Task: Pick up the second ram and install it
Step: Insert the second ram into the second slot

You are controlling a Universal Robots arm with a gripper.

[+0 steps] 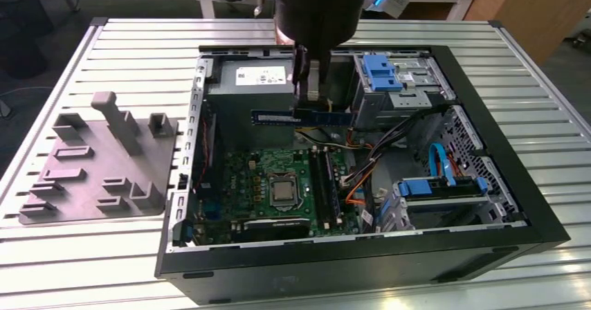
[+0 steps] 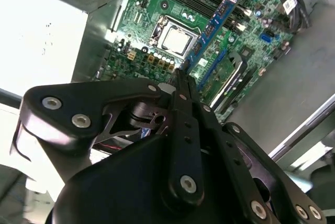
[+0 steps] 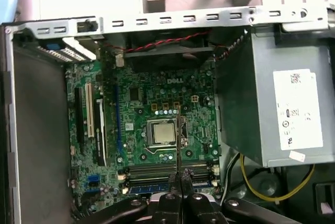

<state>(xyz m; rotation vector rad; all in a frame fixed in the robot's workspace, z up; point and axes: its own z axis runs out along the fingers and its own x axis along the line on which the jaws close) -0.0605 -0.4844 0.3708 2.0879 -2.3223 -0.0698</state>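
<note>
At the exterior view's left, a grey fixture tray (image 1: 88,159) with upright blocks lies on the slatted metal table (image 1: 120,47), just beside the open computer case (image 1: 323,268). Inside the case, the green motherboard (image 1: 254,168) lies flat, with the processor socket (image 1: 279,191) near its middle and the long black slot rails (image 1: 323,185) toward the exterior view's right of the socket. The grey power supply (image 1: 249,85) takes up the far corner.

The arm comes down from above into the case, and its gripper (image 1: 309,109) is pinched on the second ram (image 1: 277,118). The stick is level, long edge down, and more of it juts toward the exterior view's left of the fingers than toward the right. It hangs in the air near the edge where power supply meets motherboard, beyond the far ends of the rails and not seated in any of them.

In the second wrist view the gripper (image 2: 180,75) is clamped near the middle of the ram (image 2: 212,25), one end of which runs away from it as a narrow blue strip over the board. In the first wrist view the closed fingertips (image 3: 180,179) hold the ram (image 3: 179,135) edge-on — a thin dark line crossing the memory slots (image 3: 157,170) and the socket.

Further to the exterior view's right sit a blue drive bracket (image 1: 380,71) and a blue cable (image 1: 434,161).
</note>
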